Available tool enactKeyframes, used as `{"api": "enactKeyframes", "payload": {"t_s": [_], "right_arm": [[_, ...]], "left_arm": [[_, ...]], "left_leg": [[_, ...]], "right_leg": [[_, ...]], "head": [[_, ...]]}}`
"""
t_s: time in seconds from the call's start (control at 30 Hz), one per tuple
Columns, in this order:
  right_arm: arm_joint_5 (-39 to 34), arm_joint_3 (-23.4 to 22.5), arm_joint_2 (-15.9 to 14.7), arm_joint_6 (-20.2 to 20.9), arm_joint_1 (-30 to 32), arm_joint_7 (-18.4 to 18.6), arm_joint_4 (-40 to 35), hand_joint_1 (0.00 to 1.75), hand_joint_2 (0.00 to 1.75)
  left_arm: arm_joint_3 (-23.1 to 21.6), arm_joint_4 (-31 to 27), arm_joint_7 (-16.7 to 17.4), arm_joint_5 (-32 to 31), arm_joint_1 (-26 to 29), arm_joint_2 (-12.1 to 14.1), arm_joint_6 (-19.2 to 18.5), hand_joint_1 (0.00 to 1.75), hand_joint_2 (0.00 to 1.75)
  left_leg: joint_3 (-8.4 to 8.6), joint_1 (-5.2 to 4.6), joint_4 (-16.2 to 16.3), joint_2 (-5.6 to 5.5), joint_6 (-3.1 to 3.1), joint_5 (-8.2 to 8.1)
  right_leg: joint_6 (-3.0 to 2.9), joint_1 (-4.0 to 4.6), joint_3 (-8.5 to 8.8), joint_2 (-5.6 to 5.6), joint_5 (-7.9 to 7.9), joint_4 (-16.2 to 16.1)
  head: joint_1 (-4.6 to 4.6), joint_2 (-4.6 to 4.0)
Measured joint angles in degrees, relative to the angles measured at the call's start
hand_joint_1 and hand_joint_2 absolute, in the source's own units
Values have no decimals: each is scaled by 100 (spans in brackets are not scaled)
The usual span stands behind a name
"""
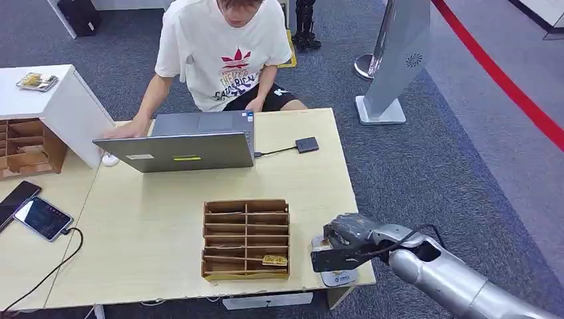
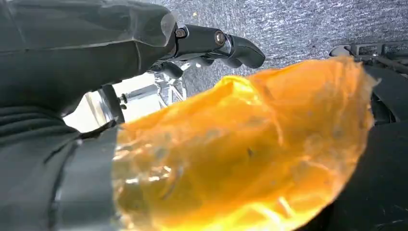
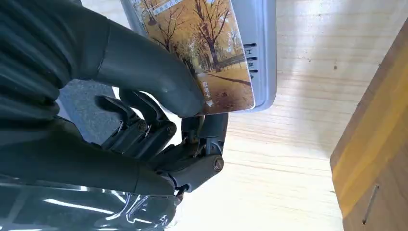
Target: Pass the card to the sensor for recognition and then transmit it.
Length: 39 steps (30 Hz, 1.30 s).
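The right robot hand point(image 3: 159, 120) pinches the card point(image 3: 202, 53) over the sensor point(image 1: 339, 276) at the tabletop's point(image 1: 153, 226) five o'clock corner; a loose pinch could drop it. Left robot hand point(image 2: 211, 43) state unclear.

Laptop point(image 1: 189, 143) open on table point(image 1: 146, 226); 2 phones point(image 1: 30, 209) left.

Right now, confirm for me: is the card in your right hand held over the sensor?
Yes: in the right wrist view the right hand pinches the autumn-tree card flat over the grey sensor on the table.
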Motion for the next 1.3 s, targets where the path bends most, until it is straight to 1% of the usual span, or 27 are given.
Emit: {"api": "enactKeyframes", "payload": {"t_s": [0.67, 0.8, 0.9, 1.3], "right_arm": [[2, -4, 0, -9, 11, 0, 7, 175, 175], [96, -7, 2, -55, 23, 24, 4, 175, 175], [162, -37, 4, -107, 48, 65, 4, 175, 175], [219, -127, 11, -111, 118, 77, 2, 175, 175]], "left_arm": [[-2, 0, 0, 0, 0, 0, -4, 0, 0], [-2, 0, -2, 0, 0, 0, -11, 0, 0], [-2, 0, 0, 0, 0, 0, -11, 0, 0], [-2, 0, 0, 0, 0, 0, -11, 0, 0]], "left_leg": [[1, 0, 1, 0, 0, 0], [1, 0, 1, 0, 0, 0], [1, 0, 1, 0, 0, 0], [1, 0, 3, 0, 0, 0]], "right_leg": [[0, 0, 1, 0, 0, 0], [0, 0, 1, 0, 0, 0], [0, 0, 2, 0, 0, 0], [1, 0, 3, 0, 1, 0]], "head": [[0, 0], [0, 0], [0, 0], [0, 0]]}}
